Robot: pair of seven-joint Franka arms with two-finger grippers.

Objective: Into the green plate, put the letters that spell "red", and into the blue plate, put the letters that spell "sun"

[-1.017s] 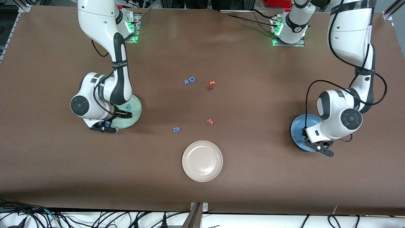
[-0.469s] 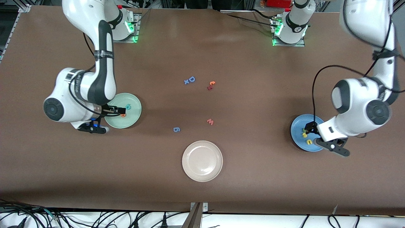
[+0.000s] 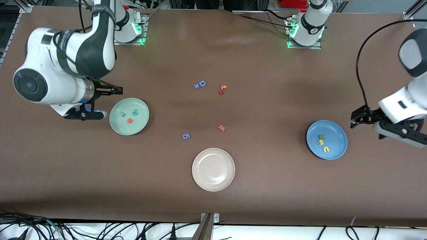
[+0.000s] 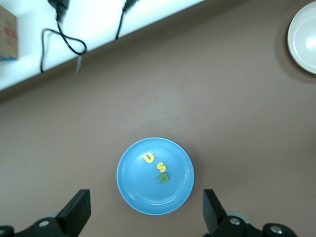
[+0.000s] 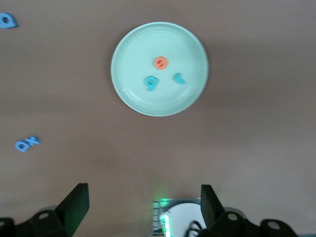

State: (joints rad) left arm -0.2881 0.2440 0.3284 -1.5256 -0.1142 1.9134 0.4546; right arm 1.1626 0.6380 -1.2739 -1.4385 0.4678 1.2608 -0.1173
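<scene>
Nearest the front camera sits the cream plate [image 3: 213, 169], bare. Farther up, the blue plate [image 3: 327, 139] carries the dark green u [image 3: 321, 136], yellow s [image 3: 321, 142] and yellow n [image 3: 326, 149] in a short row. The left gripper [image 3: 357, 119] hangs high over bare table just off that plate's rim, jaws spread wide, nothing between them. Its wrist view looks straight down: the plate lies centred between the two fingers [image 4: 76, 212], a detail the front view cannot give. The green plate [image 3: 129, 116] holds the teal r [image 3: 122, 114], teal d [image 3: 134, 112] and orange e [image 3: 129, 120], loosely clustered. The right gripper [image 3: 116, 90] hovers beside it, toward the bases, jaws wide and empty. The right wrist view alone shows the base's green light between the fingers.
</scene>
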